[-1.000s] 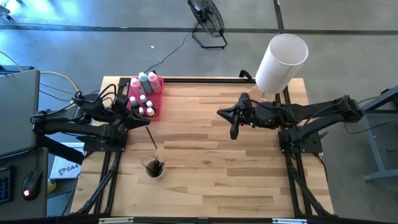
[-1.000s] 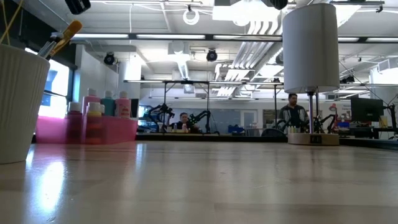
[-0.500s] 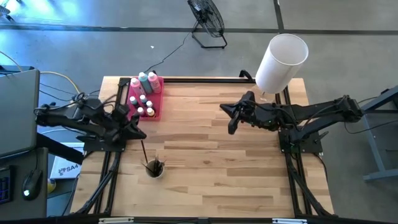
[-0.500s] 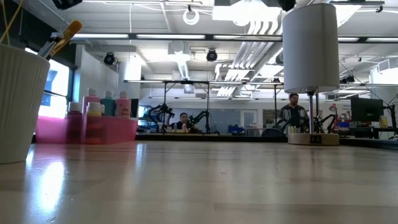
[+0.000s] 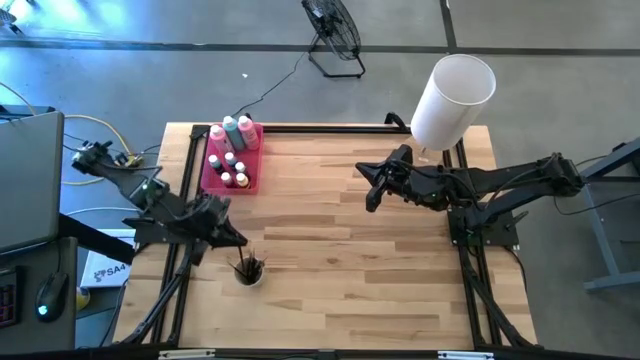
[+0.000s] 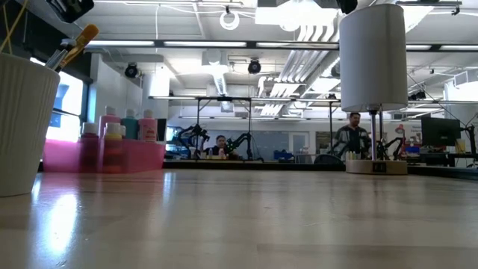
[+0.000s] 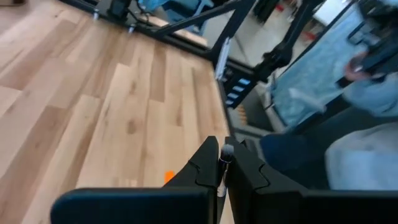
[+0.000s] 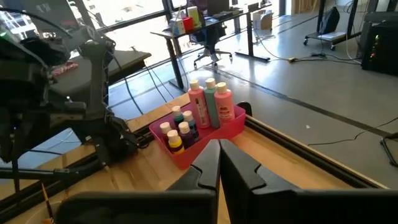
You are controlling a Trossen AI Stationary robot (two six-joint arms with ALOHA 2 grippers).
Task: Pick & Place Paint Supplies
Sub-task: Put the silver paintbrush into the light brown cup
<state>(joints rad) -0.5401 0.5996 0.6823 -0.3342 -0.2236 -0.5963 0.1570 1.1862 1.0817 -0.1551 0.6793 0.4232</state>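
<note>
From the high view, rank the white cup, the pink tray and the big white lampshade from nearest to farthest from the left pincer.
1. The white cup, holding brushes, just beside the left pincer, toward the table's front.
2. The pink tray, at the back-left corner, holding the bottles and pots.
3. The big white lampshade, far across at the back-right corner.

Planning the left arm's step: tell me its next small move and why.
Probably lower a little, then open. The left gripper is shut on a thin dark-handled brush, right beside the white ribbed cup that already holds brushes. The right gripper waits shut over the wooden table.
</note>
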